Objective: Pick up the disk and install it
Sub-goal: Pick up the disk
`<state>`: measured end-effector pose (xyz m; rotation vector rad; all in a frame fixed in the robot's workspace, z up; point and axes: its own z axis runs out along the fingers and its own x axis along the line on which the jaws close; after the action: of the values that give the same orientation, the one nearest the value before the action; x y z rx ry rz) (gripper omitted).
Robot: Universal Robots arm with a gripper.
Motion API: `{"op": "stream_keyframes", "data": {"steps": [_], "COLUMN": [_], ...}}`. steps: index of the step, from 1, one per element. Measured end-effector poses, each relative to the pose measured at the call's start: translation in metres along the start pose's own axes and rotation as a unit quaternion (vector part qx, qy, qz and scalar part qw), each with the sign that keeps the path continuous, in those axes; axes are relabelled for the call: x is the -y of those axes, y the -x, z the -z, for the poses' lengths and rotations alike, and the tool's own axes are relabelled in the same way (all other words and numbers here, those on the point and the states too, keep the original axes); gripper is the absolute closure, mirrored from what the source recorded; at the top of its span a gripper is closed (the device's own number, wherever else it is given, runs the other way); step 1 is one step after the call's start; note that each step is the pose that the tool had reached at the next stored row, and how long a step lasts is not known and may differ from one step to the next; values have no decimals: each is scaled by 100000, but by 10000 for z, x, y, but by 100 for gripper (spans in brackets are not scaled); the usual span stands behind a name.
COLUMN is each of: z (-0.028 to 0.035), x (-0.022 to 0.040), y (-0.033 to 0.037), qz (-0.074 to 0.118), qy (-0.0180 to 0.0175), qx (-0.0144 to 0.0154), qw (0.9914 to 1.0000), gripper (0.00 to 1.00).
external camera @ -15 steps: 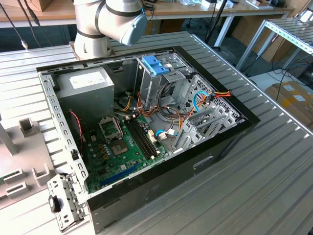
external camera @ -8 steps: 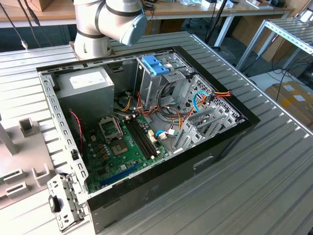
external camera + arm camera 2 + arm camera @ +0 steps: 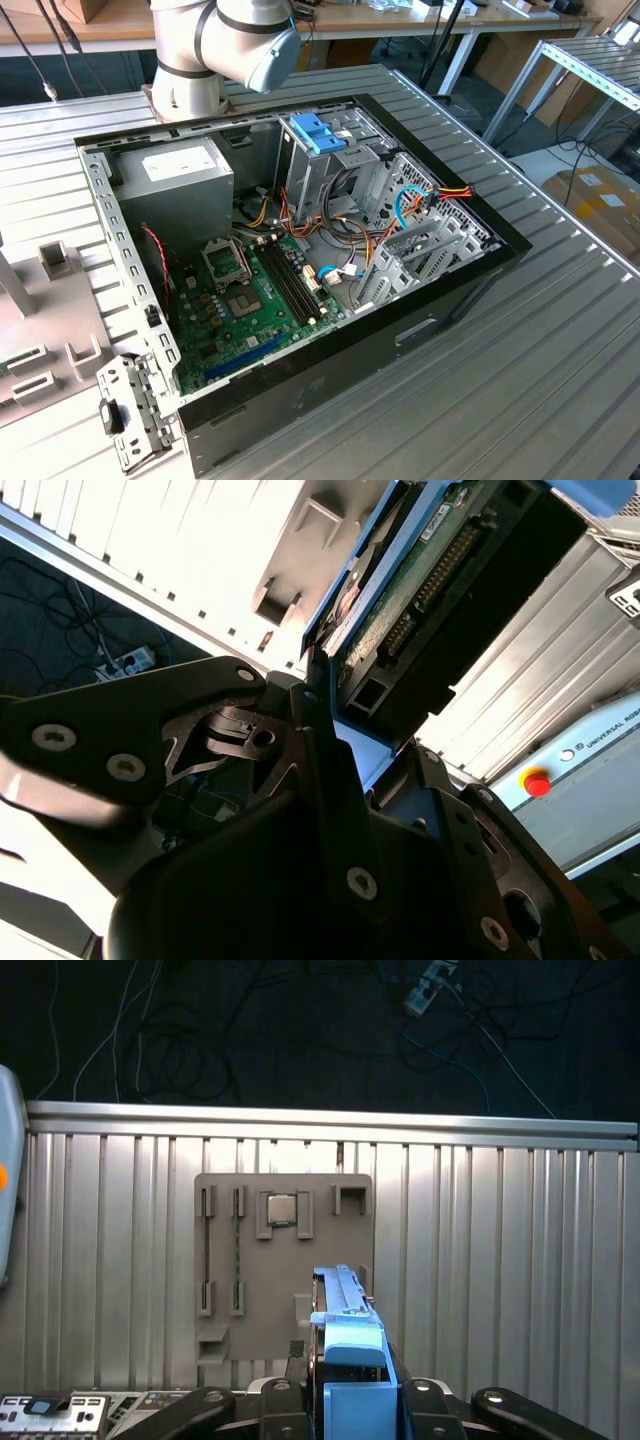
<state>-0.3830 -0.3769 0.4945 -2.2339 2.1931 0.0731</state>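
Exterior view, from its left: grey plate (image 3: pixel 45 340) set on the bench (image 3: pixel 560 330). Open case (image 3: pixel 330 390) laid flat, containing power supply (image 3: pixel 185 170), motherboard (image 3: pixel 250 300), blue latch (image 3: pixel 318 132) and drive cage (image 3: pixel 420 235). Arm (image 3: pixel 225 40) mounted behind the case.

Second wrist view: disk (image 3: pixel 425 575) in a blue frame, green board side shown, pinched in the hand (image 3: pixel 365 740).

First wrist view: disk (image 3: pixel 345 1345) held edge-on in the hand (image 3: pixel 350 1400), seen over the plate (image 3: pixel 250 1300), in which a chip (image 3: pixel 280 1208) is seated.
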Motion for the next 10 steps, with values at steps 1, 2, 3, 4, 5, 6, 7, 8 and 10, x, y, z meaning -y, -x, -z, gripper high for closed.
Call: {"op": "stream_keyframes", "data": {"steps": [1,2,3,4,5,6,7,8,10], "z": [0,0,0,0,0,0,0,0,0], "x": [2,4,5,7,8,10,12,13,18], "y": [-1,-2,-3,-4,-5,-6,-7,-7,-10], "qz": [1,1,-2,-1,-1,1,1,0,2], "qy": [0,-1,2,1,3,1,2,3,2], "qx": [2,1,-1,1,0,2,0,1,1], "qw": [100000,100000,100000,100000,100000,100000,100000,100000,100000], "gripper": [63,63,63,63,63,63,63,63,63]}}
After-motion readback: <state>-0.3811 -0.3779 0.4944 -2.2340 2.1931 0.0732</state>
